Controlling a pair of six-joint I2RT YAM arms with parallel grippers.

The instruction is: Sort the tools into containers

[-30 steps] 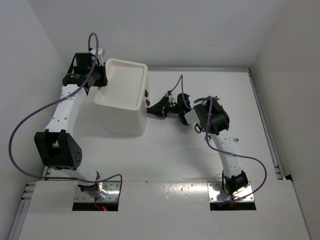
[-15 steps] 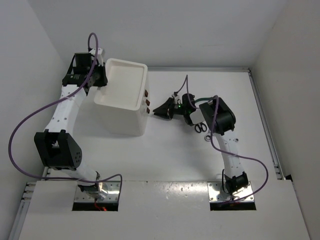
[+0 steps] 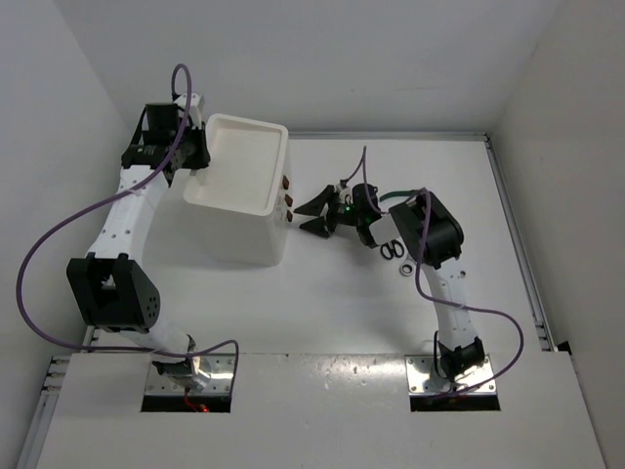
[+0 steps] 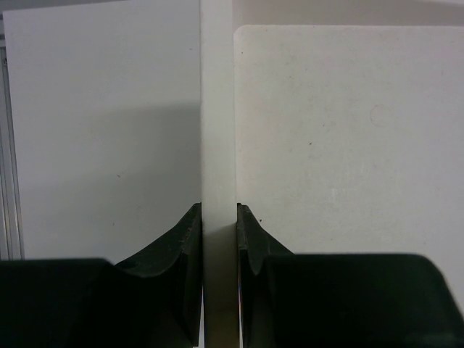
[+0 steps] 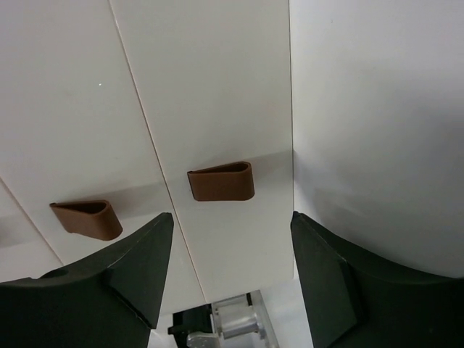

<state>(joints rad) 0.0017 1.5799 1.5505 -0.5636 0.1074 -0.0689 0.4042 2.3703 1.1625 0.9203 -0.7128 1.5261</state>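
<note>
A: Enclosure?
B: Plain white throughout. Left wall (image 3: 49, 127), back wall (image 3: 342, 59) and right wall (image 3: 576, 147) close round a white bench (image 3: 342, 313).
A: Fittings?
B: Metal rail (image 3: 518, 256) along the bench's right edge. Scuffed white panel (image 3: 322, 410) across the near edge, speckled with dark marks.
A: Light?
B: Even, diffuse. Soft grey shadows on the bench.

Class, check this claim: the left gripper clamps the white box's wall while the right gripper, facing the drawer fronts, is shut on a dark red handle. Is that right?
Not quite. The right gripper is open: the right wrist view shows its fingers wide apart, a dark red handle ahead of them, untouched. The left gripper does clamp the wall of the white box.
</note>
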